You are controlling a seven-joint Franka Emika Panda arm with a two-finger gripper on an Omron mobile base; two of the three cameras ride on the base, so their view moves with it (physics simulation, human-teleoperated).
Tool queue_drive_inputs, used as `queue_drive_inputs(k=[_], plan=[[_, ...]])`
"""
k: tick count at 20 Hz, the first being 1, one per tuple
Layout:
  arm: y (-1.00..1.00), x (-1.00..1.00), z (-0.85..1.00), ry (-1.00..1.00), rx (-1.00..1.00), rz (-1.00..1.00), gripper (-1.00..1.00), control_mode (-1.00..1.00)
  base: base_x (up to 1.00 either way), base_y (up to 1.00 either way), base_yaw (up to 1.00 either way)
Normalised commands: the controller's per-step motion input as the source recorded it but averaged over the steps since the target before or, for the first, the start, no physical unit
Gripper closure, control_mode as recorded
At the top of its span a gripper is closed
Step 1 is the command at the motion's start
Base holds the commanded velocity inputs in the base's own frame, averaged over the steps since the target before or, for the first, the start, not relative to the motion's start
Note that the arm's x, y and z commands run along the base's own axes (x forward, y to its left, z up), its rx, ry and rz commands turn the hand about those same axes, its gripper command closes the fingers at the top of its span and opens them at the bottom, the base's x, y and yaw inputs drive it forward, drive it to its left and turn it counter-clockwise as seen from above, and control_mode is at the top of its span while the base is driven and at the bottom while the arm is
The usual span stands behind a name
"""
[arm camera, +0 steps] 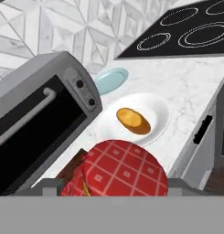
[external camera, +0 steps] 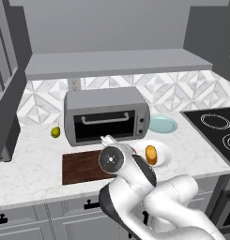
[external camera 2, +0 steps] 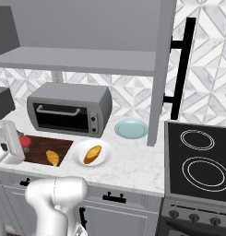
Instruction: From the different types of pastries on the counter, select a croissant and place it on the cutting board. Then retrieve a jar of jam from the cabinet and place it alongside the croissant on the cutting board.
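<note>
My gripper [external camera 2: 20, 145] is shut on the jar of jam [arm camera: 125, 172], a squat red jar with a red checked lid [external camera 2: 25, 141]. It sits over the right part of the dark brown cutting board [external camera 2: 40, 148]; I cannot tell whether the jar touches the wood. The golden-brown croissant [external camera 2: 52, 158] lies on the board's near right part. To the right of the board, the stubby orange-yellow roll [external camera 2: 92, 155] [arm camera: 133, 120] [external camera: 151, 154] rests on a white plate [arm camera: 157, 114]. My arm hides the right half of the cutting board [external camera: 81, 167] in the left base view.
The silver toaster oven [external camera: 107, 116] stands just behind the board, its door shut. A pale blue plate [external camera 2: 131, 128] lies to its right, a yellow-green fruit [external camera: 55, 132] to its left. The black stove [external camera 2: 197, 161] is at the right. The grey cabinet ledge [external camera: 116, 63] hangs above.
</note>
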Motion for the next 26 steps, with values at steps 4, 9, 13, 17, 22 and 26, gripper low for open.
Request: queue_drive_inputs(k=[4, 9, 13, 17, 22, 26], plan=[[0.52, 0.59, -0.14, 0.33, -0.03, 0.00, 1.00, -1.00, 0.00, 0.00, 0.00], [0.11, 0.38, -0.51, 0.15, -0.18, 0.00, 1.00, -1.00, 0.00, 0.00, 0.00], [0.00, 0.32, -0.71, -0.10, -0.24, 0.00, 1.00, -1.00, 0.00, 0.00, 0.00], [0.00, 0.27, -0.87, -0.17, -0.42, 0.00, 1.00, -1.00, 0.00, 0.00, 0.00], [0.01, 0.08, -0.05, 0.01, -0.01, 0.00, 1.00, -1.00, 0.00, 0.00, 0.00], [0.08, 0.69, 0.00, 0.05, 0.00, 0.00, 1.00, -1.00, 0.00, 0.00, 0.00]])
